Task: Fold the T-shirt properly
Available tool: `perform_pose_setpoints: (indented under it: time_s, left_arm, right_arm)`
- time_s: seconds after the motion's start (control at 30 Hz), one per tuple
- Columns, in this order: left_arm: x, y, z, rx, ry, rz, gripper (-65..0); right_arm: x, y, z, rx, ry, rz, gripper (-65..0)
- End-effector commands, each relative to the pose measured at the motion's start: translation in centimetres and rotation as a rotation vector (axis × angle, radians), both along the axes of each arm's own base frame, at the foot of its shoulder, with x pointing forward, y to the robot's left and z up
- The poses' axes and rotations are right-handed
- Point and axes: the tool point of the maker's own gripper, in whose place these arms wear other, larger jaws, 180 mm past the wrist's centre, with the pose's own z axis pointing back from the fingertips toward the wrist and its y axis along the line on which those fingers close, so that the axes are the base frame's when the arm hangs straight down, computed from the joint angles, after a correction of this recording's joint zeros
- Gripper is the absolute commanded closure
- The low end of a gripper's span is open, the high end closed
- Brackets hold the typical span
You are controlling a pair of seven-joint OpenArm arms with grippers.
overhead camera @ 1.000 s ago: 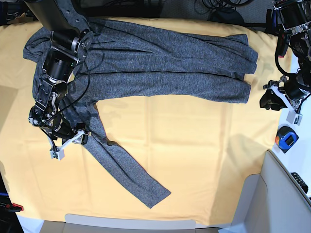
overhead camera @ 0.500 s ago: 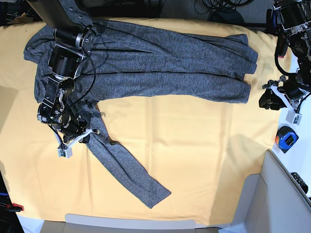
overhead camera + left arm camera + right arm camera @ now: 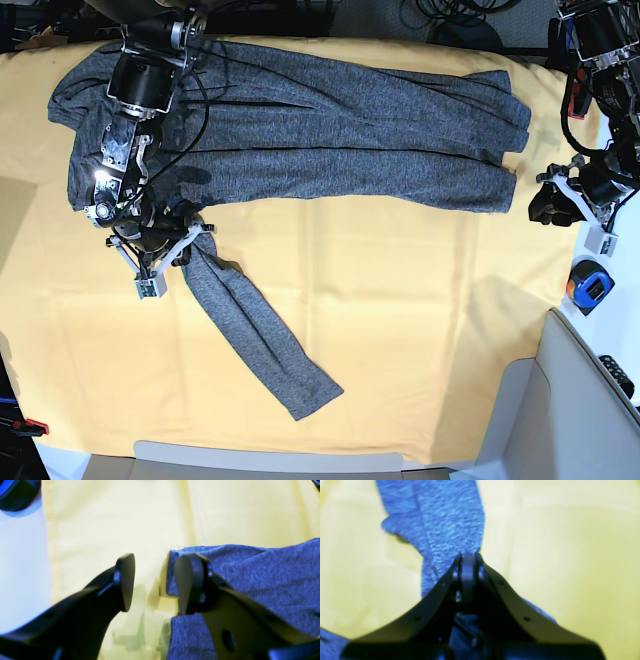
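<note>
The heather-grey T-shirt (image 3: pixel 330 130) lies spread along the far side of the yellow-orange cloth (image 3: pixel 400 300). One long sleeve (image 3: pixel 250 330) runs diagonally toward the front. My right gripper (image 3: pixel 180 250) is shut on that sleeve near the shoulder. In the right wrist view the jaws (image 3: pixel 468 562) meet on the grey fabric (image 3: pixel 445 517). My left gripper (image 3: pixel 545 205) hovers just off the shirt's right-hand edge. It is open (image 3: pixel 152 580), with only yellow cloth in the gap and one finger (image 3: pixel 190 580) over the shirt's corner (image 3: pixel 250 575).
An orange and blue tape measure (image 3: pixel 588 285) sits on the white table right of the cloth. A grey panel (image 3: pixel 560 400) stands at the front right corner. Cables lie beyond the far edge. The cloth's edge and white table (image 3: pixel 22 567) show beside the left gripper.
My right gripper closed on the sleeve near the shoulder and moved a short way, dragging the sleeve a little with it. The left arm has not moved.
</note>
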Motion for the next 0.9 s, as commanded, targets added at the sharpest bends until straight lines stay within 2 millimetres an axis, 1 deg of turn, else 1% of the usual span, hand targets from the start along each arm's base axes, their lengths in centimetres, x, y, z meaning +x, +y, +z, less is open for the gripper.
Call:
perform_pose_setpoints:
  time_s: [0.0,0.1,0.2,0.27,0.37,0.43,0.5,0.63,0.73,0.8,0.87]
  left_arm:
    - [0.8,0.6,1.6,0.018,-0.048,-0.003,-28.6]
    - [0.8,0.5,1.5,0.016,-0.048,-0.003,-28.6]
    - [0.8,0.5,1.5,0.016,-0.048,-0.003,-28.6]
    - [0.8,0.5,1.5,0.016,-0.048,-0.003,-28.6]
    - [0.8,0.2,1.3,0.004,-0.049,-0.002,-28.6]
    - [0.8,-0.2,1.1,-0.012,-0.051,0.003,-28.6]
    - [0.8,-0.4,1.0,-0.016,-0.049,0.001,-28.6]
    - [0.7,-0.8,0.7,-0.028,-0.047,0.002,-28.6]
    - [0.7,-0.8,0.7,-0.028,-0.047,0.002,-28.6]
    - [0.7,-0.8,0.7,-0.028,-0.046,0.001,-28.6]
    - [0.7,-0.9,0.7,-0.030,-0.046,0.001,-28.6]
  right_arm:
    - [1.2,0.1,2.5,-0.004,-0.083,0.009,0.0]
    - [-0.1,-0.3,3.9,-0.051,-0.105,0.011,0.0]
    - [-1.7,-0.1,6.0,-0.089,-0.148,0.011,0.0]
    - [-3.0,-0.2,7.8,-0.129,-0.182,0.009,0.0]
    - [-5.1,1.1,9.6,-0.170,-0.216,0.046,0.0]
    - [-6.6,2.5,10.2,-0.185,-0.231,0.087,0.0]
    - [-8.2,4.0,9.4,-0.181,-0.208,0.134,0.0]
    - [-11.2,7.1,6.7,-0.152,-0.127,0.232,0.0]
    - [-13.3,9.2,5.3,-0.126,-0.078,0.297,0.0]
    - [-14.5,10.2,4.6,-0.112,-0.051,0.325,0.0]
    - [-15.5,10.6,4.0,-0.103,-0.026,0.339,0.0]
